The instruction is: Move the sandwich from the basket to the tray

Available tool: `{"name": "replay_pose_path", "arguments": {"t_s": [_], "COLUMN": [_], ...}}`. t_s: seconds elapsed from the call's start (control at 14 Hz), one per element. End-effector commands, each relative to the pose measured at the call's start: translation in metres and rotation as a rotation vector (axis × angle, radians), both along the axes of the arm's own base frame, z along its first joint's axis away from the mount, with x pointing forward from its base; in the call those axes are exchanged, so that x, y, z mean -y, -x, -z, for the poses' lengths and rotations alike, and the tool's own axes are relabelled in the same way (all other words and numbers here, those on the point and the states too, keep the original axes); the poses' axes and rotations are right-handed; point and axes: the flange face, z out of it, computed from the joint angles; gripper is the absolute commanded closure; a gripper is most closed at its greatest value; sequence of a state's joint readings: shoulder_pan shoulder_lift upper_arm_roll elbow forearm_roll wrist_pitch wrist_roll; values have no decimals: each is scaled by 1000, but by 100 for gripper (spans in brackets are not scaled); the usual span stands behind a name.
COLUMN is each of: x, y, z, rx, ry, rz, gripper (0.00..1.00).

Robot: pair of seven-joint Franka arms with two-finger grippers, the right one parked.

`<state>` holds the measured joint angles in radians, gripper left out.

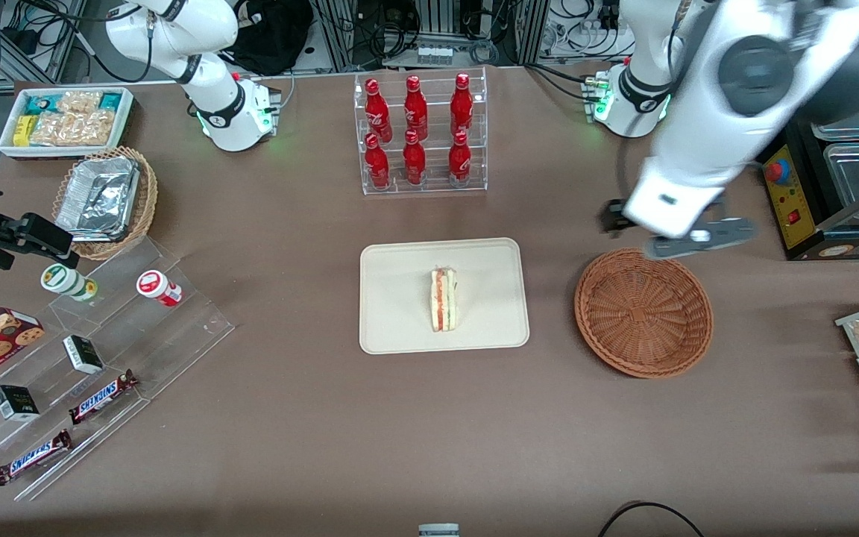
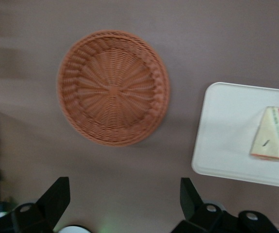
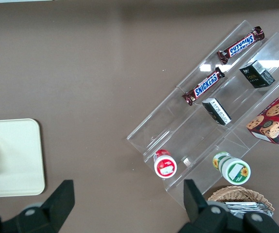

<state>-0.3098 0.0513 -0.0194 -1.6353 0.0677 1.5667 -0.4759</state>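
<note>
In the front view we see the sandwich (image 1: 444,300) lying on the tray (image 1: 392,313) at frame centre; the basket (image 1: 643,312) sits empty, the claw (image 1: 679,235) well above its rim. In the wrist view our claw (image 2: 124,199) gapes wide, holding nothing. We judge placing done.

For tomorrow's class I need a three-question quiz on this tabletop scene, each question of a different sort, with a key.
1. True or false: the sandwich lies on the tray.
2. What does the basket hold? A) a sandwich B) a bottle C) nothing
3. Fill in: the gripper hangs above the table with its fingers ____, holding nothing.

Key:
1. True. The sandwich rests near the tray's middle.
2. C. The basket is empty.
3. Open. The fingers stand wide apart, closer to the front camera than the basket.
</note>
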Motion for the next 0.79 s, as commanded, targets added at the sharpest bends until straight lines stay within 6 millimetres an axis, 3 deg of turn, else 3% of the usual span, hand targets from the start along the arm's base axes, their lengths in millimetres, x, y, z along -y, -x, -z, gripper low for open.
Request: {"name": "replay_pose_path", "arguments": {"t_s": [0.0, 0.21, 0.36, 0.5, 0.71], "x": [-65, -134, -164, -176, -174], "y": [12, 17, 20, 19, 10], "z": [-28, -46, -49, -50, -46], "rx": [-13, -29, -38, -36, -36], "ry": [23, 67, 77, 80, 81], "rz": [42, 59, 90, 91, 90], "gripper": [0, 0, 0, 0, 0]}}
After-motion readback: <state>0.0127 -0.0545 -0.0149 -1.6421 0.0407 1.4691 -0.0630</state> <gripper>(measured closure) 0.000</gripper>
